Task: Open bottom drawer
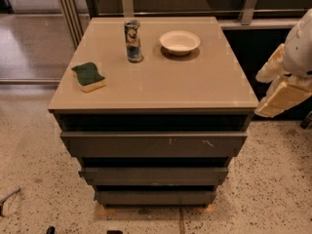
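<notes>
Camera view. The cabinet [195, 89] stands at centre on a speckled floor [273, 189], its tan top seen from above and from the near side. Three dark grey, handleless fronts are stacked below the top.

The top drawer [122, 144] is the widest and bears pale scratch marks towards its right. The middle drawer [153, 174] lies beneath it. The bottom drawer [155, 197] is the lowest and narrowest-looking front, just above the floor and unmarked. It appears closed, with only a dark band between it and the middle front.

On the top:
- A sponge [88, 76], green over yellow, lies near the left edge.
- A tall printed can [132, 40] stands upright at the far centre.
- A shallow pale bowl [179, 42] sits just right of the can, apart from it.

The arm [300, 48] enters at the right edge as a white rounded casing, level with the cabinet top and off to its right. The gripper [279, 84] shows as cream-coloured parts hanging below that casing, against the dark panel behind. It is well apart from all three drawer fronts and touches nothing on the cabinet. Whether it is open or closed cannot be determined from this angle. It holds no object that can be made out.
</notes>
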